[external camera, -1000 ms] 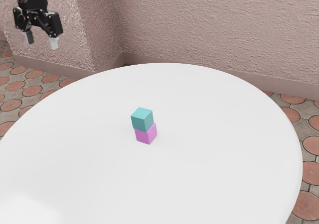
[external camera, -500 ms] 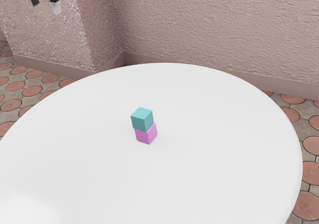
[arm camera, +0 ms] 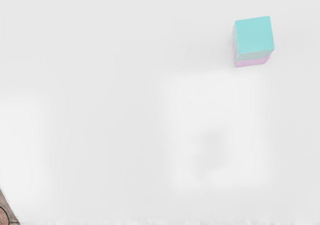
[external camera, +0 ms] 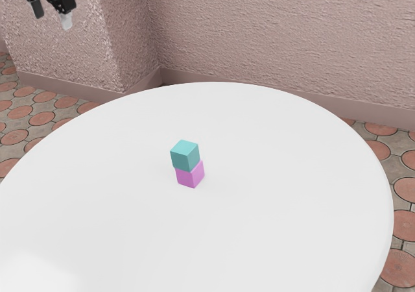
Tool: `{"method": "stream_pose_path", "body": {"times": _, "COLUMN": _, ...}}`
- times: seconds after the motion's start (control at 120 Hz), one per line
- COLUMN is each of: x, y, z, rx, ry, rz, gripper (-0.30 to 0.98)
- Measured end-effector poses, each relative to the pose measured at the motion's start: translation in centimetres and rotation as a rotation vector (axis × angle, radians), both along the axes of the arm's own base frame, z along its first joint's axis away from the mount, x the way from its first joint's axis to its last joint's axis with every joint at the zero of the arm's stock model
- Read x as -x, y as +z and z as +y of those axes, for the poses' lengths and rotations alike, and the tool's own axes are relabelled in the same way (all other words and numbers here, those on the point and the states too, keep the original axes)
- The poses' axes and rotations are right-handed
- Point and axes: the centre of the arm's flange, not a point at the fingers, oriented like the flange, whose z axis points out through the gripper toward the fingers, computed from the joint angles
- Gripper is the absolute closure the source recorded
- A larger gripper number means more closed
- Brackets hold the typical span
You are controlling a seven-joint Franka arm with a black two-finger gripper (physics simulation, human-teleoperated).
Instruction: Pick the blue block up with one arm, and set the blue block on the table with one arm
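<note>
High at the exterior view's upper left, my gripper (external camera: 52, 18) hangs with its two fingers apart and nothing between them. The blue block (external camera: 185, 156), teal in colour, rests on top of a pink block (external camera: 190, 175), well below my hand and toward the exterior view's right. The pink block stands on the white round table (external camera: 279, 175). From above in the wrist view, the blue block (arm camera: 254, 36) covers most of the pink block (arm camera: 252, 62).
The table's curved far edge (external camera: 220, 83) lies short of a rough pinkish wall (external camera: 279, 32). A wall corner juts out behind my hand. Tiled floor (external camera: 402, 207) surrounds the table.
Over the last second my gripper has risen overall, then dropped slightly and shifted a little toward the exterior view's left in the latest half second. Both blocks have stayed put.
</note>
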Motion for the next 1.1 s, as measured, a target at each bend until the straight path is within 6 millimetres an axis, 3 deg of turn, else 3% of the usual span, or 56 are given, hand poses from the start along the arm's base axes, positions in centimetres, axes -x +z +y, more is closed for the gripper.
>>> {"method": "stream_pose_path", "body": {"times": 0.075, "x": -1.0, "y": -4.1, "z": -0.1, "rx": 0.040, "ry": -0.003, "rz": 0.086, "gripper": 0.00}}
{"method": "stream_pose_path", "body": {"times": 0.125, "x": -0.6, "y": -9.7, "z": -0.8, "rx": 0.092, "ry": -0.038, "rz": 0.170, "gripper": 0.00}}
{"method": "stream_pose_path", "body": {"times": 0.158, "x": 0.5, "y": -14.5, "z": -1.1, "rx": 0.130, "ry": -0.059, "rz": 0.230, "gripper": 0.00}}
{"method": "stream_pose_path", "body": {"times": 0.233, "x": 3.7, "y": -25.4, "z": 1.0, "rx": 0.196, "ry": -0.015, "rz": 0.319, "gripper": 0.00}}
{"method": "stream_pose_path", "body": {"times": 0.292, "x": 5.3, "y": -31.1, "z": 0.9, "rx": 0.214, "ry": 0.015, "rz": 0.346, "gripper": 0.00}}
{"method": "stream_pose_path", "body": {"times": 0.333, "x": 5.7, "y": -33.4, "z": 0.5, "rx": 0.212, "ry": 0.027, "rz": 0.332, "gripper": 0.00}}
{"method": "stream_pose_path", "body": {"times": 0.425, "x": 3.9, "y": -35.6, "z": -1.5, "rx": 0.161, "ry": 0.016, "rz": 0.258, "gripper": 0.00}}
{"method": "stream_pose_path", "body": {"times": 0.583, "x": -3.6, "y": -36.3, "z": -4.2, "rx": 0.120, "ry": 0.077, "rz": 0.103, "gripper": 0.00}}
{"method": "stream_pose_path", "body": {"times": 0.775, "x": -6.1, "y": -34.9, "z": -8.0, "rx": 0.165, "ry": 0.166, "rz": -0.008, "gripper": 0.00}}
{"method": "stream_pose_path", "body": {"times": 0.875, "x": -9.4, "y": -33.5, "z": -8.0, "rx": 0.151, "ry": 0.221, "rz": -0.055, "gripper": 0.00}}
{"method": "stream_pose_path", "body": {"times": 1.1, "x": -13.8, "y": -35.7, "z": -8.1, "rx": 0.125, "ry": 0.264, "rz": -0.019, "gripper": 0.00}}
